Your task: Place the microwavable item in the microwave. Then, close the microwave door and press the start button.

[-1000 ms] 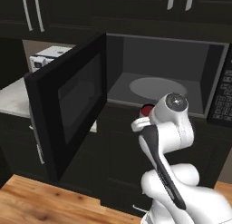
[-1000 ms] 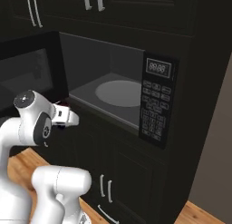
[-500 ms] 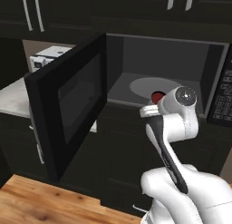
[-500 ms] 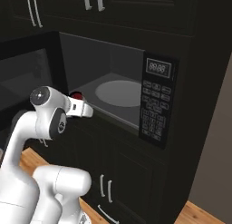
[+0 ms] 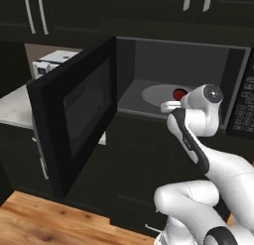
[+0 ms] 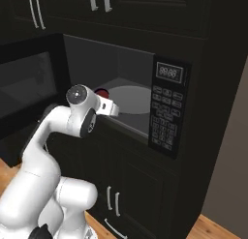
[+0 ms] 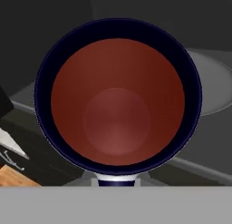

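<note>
The one readable mark is on the keypad panel (image 6: 167, 110) of the microwave (image 6: 121, 95), at centre right of the right base view: a small display at the panel's top shows pale digits that look like "88:88" (small, so the reading is not certain). The buttons below it carry light marks too small to read. No other text, brand or label is legible.
</note>
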{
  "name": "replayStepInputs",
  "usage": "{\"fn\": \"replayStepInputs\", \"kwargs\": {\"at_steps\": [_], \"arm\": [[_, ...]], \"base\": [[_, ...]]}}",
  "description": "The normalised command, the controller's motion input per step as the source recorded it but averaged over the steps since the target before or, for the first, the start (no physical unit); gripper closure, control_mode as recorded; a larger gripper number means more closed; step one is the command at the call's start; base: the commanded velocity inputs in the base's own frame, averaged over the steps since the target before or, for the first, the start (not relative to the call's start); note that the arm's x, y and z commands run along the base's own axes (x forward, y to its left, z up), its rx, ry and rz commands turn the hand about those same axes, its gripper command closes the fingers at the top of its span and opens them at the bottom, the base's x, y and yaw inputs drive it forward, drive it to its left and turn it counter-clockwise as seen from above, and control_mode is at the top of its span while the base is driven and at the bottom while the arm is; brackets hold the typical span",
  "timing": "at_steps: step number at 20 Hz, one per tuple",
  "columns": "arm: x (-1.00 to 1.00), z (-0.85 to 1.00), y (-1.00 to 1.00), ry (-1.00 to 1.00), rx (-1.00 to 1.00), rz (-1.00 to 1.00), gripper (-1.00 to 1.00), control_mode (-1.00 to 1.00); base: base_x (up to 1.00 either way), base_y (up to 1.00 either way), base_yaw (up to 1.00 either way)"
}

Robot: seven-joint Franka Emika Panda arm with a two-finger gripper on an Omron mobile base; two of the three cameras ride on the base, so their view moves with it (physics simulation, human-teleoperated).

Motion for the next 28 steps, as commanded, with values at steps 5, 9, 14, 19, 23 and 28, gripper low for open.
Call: {"fn": "replayStepInputs", "kwargs": {"at_steps": [5, 9, 14, 19, 23, 28], "arm": [[0.62, 0.00, -0.27, 0.00, 0.05, 0.00, 1.00, -1.00], [0.59, 0.00, -0.08, 0.00, 0.00, 0.00, 1.00, -1.00], [0.54, 0.00, -0.06, 0.01, 0.00, 0.00, 1.00, -1.00], [0.49, -0.01, -0.02, 0.09, 0.00, 0.00, 1.00, -1.00], [0.12, -0.03, 0.00, 0.14, 0.00, -0.01, 1.00, -1.00], [0.00, -0.10, 0.00, 0.17, 0.00, -0.02, 1.00, -1.00]], "base": [[0.00, 0.00, 0.00], [0.00, 0.00, 0.00], [0.00, 0.00, 0.00], [0.00, 0.00, 0.00], [0.00, 0.00, 0.00], [0.00, 0.00, 0.00]]}}
